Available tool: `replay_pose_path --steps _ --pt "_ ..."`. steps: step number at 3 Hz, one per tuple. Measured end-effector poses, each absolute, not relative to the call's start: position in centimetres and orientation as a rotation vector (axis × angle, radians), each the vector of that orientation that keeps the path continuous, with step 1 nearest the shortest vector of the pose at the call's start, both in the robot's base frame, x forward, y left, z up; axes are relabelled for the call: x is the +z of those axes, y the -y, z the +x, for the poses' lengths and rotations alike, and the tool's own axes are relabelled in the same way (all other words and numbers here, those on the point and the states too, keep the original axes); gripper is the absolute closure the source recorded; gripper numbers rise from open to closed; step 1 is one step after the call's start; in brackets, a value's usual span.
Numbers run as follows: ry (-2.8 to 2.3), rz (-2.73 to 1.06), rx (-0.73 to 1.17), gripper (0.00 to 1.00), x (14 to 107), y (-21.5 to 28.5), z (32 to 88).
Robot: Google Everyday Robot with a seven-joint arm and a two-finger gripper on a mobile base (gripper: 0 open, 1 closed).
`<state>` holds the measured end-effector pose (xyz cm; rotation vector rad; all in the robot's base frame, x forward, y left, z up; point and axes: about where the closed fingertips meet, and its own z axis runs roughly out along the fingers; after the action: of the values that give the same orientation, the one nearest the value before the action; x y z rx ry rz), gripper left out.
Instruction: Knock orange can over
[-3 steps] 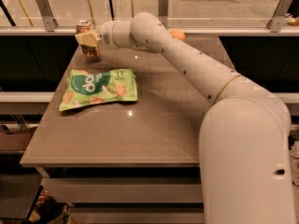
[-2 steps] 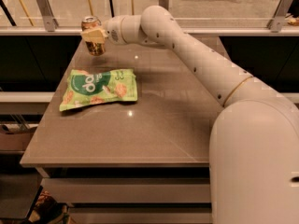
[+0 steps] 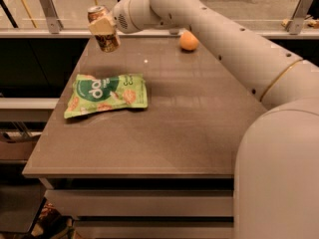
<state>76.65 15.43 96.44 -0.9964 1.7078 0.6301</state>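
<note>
Orange can (image 3: 110, 43): small metal drink can, orange-brown patterned label, silver top rim; tilted, its top leaning left and away from the camera, its base over the far left corner of the table (image 3: 174, 128). The base hangs clear of the tabletop; its contents cannot be told. Gripper (image 3: 101, 28): at that same far left corner, reaching in from the right; jaws clenched on the can, one cream finger (image 3: 102, 26) lying across the front of the label at mid-height, the other hidden behind the can, so the can sits between them. Arm (image 3: 214, 29): cream, jointed, running from the wrist just right of the jaws down to the robot body (image 3: 279, 178), which fills the lower right of the view. Green snack bag (image 3: 107, 94): flat, white lettering and orange-pink pictures on its face, lying on the tabletop below the jaws and toward the camera, well apart from the can; whether it is sealed and what it holds cannot be told. Orange ball-like fruit (image 3: 189, 41): round, smooth, on the tabletop to the right of the jaws, beyond the wrist and partly tucked beside the arm, near the far edge. Table: brown, glossy, rectangular. Metal post (image 3: 49, 6): grey, upright, behind and to the left of the jaws, part of a railing past the table's far edge. Nothing lies between the jaws and the bag, while the arm itself passes above the clear space between the jaws and the fruit.
</note>
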Motion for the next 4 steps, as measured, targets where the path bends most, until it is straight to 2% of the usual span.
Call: replay_pose_path --steps 1,4 --pt "-1.859 -0.958 0.558 1.00 97.8 -13.0 76.4" --pt "-2.219 -0.872 0.511 1.00 96.9 -7.7 77.3"
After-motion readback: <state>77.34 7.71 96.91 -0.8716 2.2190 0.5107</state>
